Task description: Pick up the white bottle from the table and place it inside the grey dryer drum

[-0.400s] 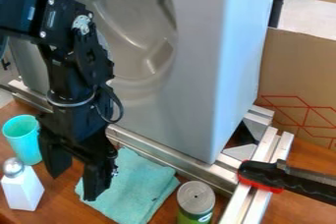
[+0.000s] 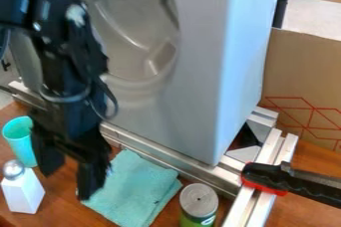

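Camera view has the hand (image 2: 70,172) wide and empty just beside the cloth (image 2: 136,186), with the cup (image 2: 24,144) and bottle (image 2: 23,192) upright on its other side, so handling seems barely begun, any grasp undone.

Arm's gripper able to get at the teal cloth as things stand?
Probably yes: the gripper hangs open at the cloth's left edge in view, and the can stands off to the other side, leaving the top uncovered.

Toward the left edge of the bench (image 2: 61,213), the tool (image 2: 69,177) is hanging spread wide between a teal cup (image 2: 24,144), a white bottle (image 2: 24,192) and a folded cloth (image 2: 136,187).
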{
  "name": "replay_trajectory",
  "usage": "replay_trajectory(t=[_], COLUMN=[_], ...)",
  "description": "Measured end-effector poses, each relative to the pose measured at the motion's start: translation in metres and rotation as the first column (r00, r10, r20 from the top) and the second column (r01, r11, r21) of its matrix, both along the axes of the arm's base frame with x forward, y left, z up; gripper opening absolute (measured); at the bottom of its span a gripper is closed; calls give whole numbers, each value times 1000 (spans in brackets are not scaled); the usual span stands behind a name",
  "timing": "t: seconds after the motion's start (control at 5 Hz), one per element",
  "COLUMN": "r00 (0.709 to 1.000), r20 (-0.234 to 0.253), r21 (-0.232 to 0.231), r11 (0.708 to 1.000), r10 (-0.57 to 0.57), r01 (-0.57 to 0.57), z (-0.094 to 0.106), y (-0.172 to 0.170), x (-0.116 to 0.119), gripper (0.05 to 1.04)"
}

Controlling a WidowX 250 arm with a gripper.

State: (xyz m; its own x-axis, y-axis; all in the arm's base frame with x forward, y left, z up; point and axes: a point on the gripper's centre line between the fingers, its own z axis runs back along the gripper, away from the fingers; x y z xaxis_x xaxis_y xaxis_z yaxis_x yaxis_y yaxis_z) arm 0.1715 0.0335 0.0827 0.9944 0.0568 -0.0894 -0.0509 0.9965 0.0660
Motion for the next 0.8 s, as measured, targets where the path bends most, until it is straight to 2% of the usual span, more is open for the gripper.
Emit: replay_trajectory(t=[0.2, 0.4, 0.6, 0.8], r00=[998, 990, 976, 974], r20=[42, 13, -26, -34], r21=[43, 108, 125, 134], r11=[998, 984, 970, 966], r10=[48, 139, 215, 226], r01=[-50, -140, -210, -220], z=[20, 18, 9, 5], y=[20, 49, 77, 95], x=[0, -10, -16, -17], gripper=[1000, 1000, 1000, 1000])
